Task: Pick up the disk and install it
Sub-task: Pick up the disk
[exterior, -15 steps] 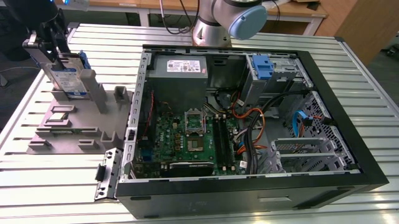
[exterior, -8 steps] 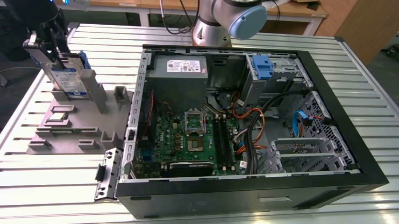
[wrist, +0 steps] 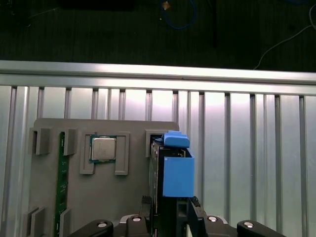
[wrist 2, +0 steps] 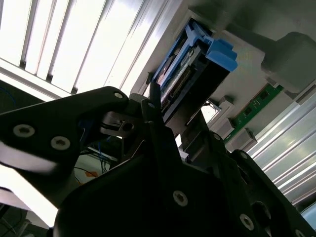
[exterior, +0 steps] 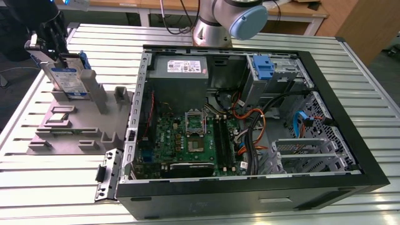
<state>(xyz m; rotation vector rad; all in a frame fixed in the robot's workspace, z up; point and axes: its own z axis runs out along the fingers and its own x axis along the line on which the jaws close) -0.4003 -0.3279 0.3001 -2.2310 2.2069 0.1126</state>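
Exterior view: the disk (exterior: 70, 79) stands tilted in the grey holder (exterior: 69, 136) on the bench (exterior: 37, 187), beside the open computer case (exterior: 368, 164), with the claw (exterior: 55, 56) at its top. Second wrist view: the claw (wrist 2: 168, 118) straddles the disk (wrist 2: 197, 74). First wrist view: whether it is clamped, I cannot tell. This looks like the pick-up step; freeing the disk calls for a firm hold and a straight pull

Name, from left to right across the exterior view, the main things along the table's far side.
Flat silver-metal disk with blue rails → grey metal power-supply box with white sticker → bare blue plastic bracket
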